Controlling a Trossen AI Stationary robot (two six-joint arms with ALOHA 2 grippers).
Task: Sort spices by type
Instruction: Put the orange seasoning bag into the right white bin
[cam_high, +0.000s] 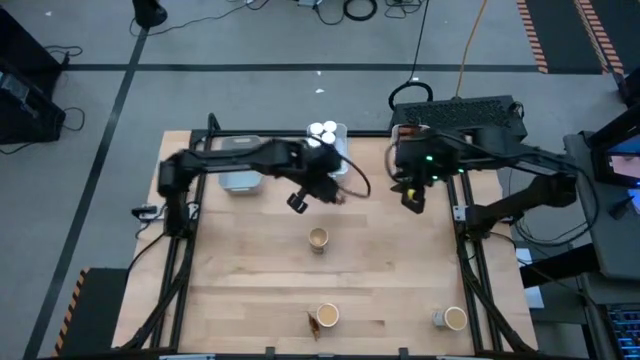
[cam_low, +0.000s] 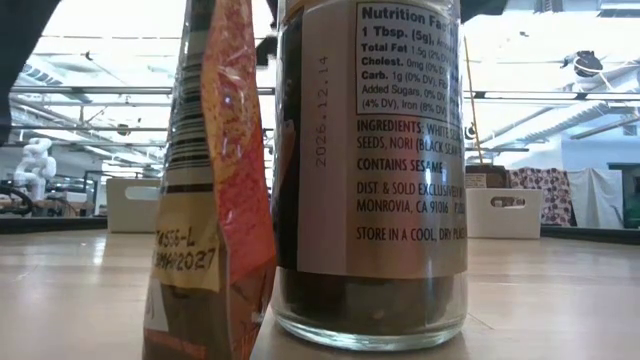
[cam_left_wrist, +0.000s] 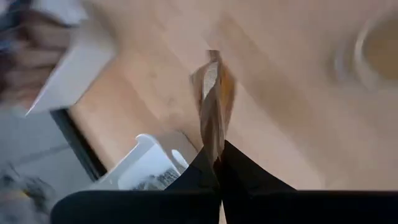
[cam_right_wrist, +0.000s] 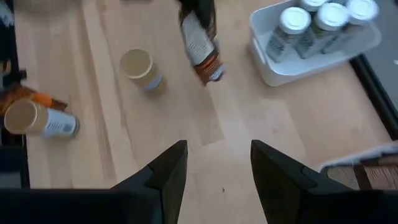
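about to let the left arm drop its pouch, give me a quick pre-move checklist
1. Pouch held: the left gripper is shut on the pouch, which hangs from the pinched fingers. ok.
2. Pouch clear of the table: in the right wrist view it hangs in the air. ok.
3. Right gripper out of the way: open, empty, off to the side above bare wood. ok.
4. White-capped jars already grouped in the white tray. ok.
5. Which tray takes pouches: the tray by the right gripper already holds pouches. ok.
6. Three tan-topped tubs remain loose on the table. not ok.
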